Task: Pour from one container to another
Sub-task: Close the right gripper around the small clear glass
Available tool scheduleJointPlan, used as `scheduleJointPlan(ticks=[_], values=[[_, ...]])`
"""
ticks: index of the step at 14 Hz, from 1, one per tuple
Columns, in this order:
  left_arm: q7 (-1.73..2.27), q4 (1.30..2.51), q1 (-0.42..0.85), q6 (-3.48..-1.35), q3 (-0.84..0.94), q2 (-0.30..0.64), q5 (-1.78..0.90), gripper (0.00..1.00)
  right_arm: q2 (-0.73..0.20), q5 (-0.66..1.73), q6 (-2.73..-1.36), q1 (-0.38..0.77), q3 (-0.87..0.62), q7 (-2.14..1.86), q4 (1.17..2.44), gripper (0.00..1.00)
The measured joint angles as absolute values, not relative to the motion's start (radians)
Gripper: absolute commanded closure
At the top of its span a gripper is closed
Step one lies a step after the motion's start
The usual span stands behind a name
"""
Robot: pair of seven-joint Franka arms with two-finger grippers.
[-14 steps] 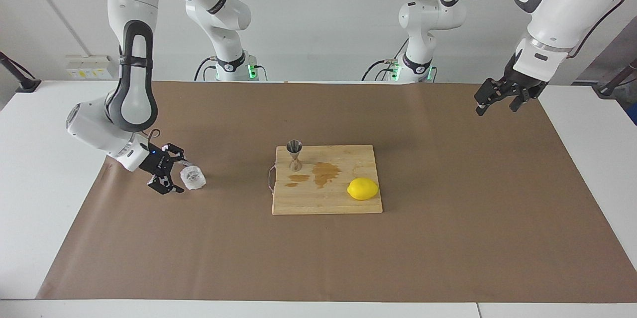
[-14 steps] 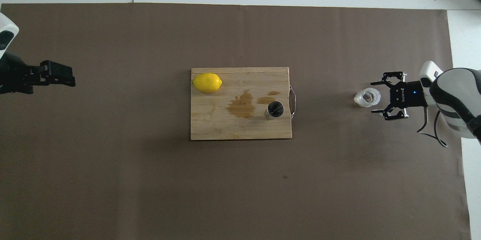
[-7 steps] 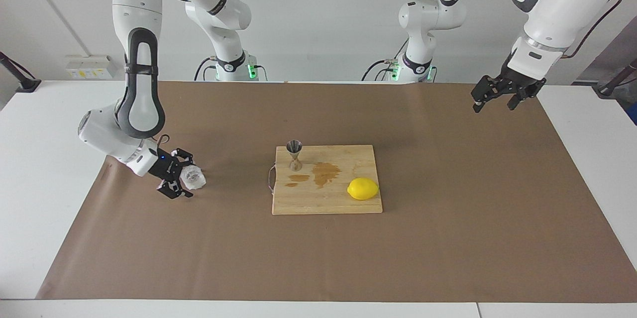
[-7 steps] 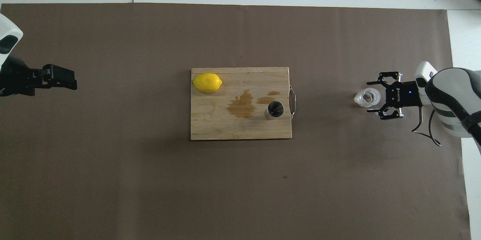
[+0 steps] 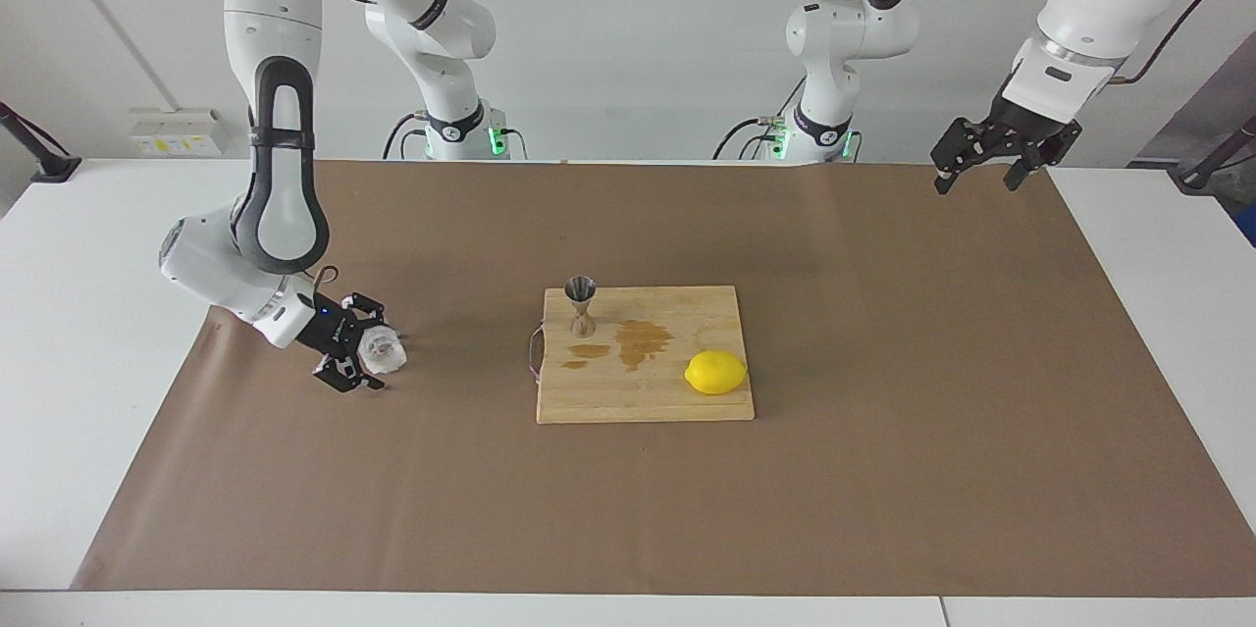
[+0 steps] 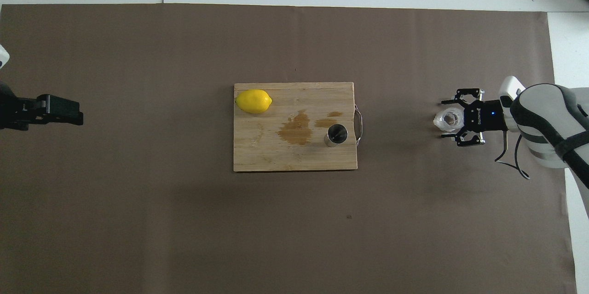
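The clear faceted glass tumbler (image 5: 383,350) (image 6: 450,119) stands on the brown paper toward the right arm's end of the table. My right gripper (image 5: 376,352) (image 6: 443,119) is low at the paper and open, one finger on each side of the tumbler, and I cannot tell whether they touch it. The steel jigger (image 5: 581,305) (image 6: 337,134) stands upright on the wooden cutting board (image 5: 687,403) (image 6: 257,151), at the corner nearest the handle. My left gripper (image 5: 976,183) (image 6: 76,112) hangs open and empty, high over the left arm's end of the paper.
A yellow lemon (image 5: 715,373) (image 6: 253,101) lies on the board's corner farthest from the jigger. A brown wet stain (image 5: 640,340) (image 6: 297,129) spreads on the board beside the jigger. A wire handle (image 5: 533,354) (image 6: 360,121) sticks out toward the tumbler.
My right gripper has slid toward the tumbler until its fingers flank it. The left gripper has risen and drawn back toward the robots. Tumbler and jigger have not moved.
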State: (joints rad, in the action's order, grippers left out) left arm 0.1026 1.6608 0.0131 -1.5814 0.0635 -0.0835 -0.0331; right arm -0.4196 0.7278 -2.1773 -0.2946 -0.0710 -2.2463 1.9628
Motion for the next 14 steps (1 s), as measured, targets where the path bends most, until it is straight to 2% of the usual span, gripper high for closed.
scheduleJointPlan(ticks=[2, 3, 5, 7, 14], values=[[0.101, 1.658, 0.013, -1.552, 0.064, -0.084, -0.033, 0.00, -0.414, 0.728, -2.166, -0.296, -0.069, -2.246, 1.968, 0.31], [0.101, 1.657, 0.013, -1.545, 0.064, -0.084, -0.032, 0.00, -0.411, 0.729, -2.168, -0.296, -0.069, -2.246, 1.967, 0.36], [0.100, 1.655, 0.013, -1.541, 0.064, -0.084, -0.032, 0.00, -0.410, 0.729, -2.168, -0.296, -0.069, -2.246, 1.968, 0.52], [0.100, 1.655, 0.013, -1.541, 0.066, -0.084, -0.032, 0.00, -0.406, 0.729, -2.167, -0.296, -0.069, -2.246, 1.967, 0.58], [0.100, 1.655, 0.015, -1.538, 0.066, -0.084, -0.032, 0.00, -0.369, 0.730, -2.167, -0.277, -0.074, -2.197, 1.964, 0.58]])
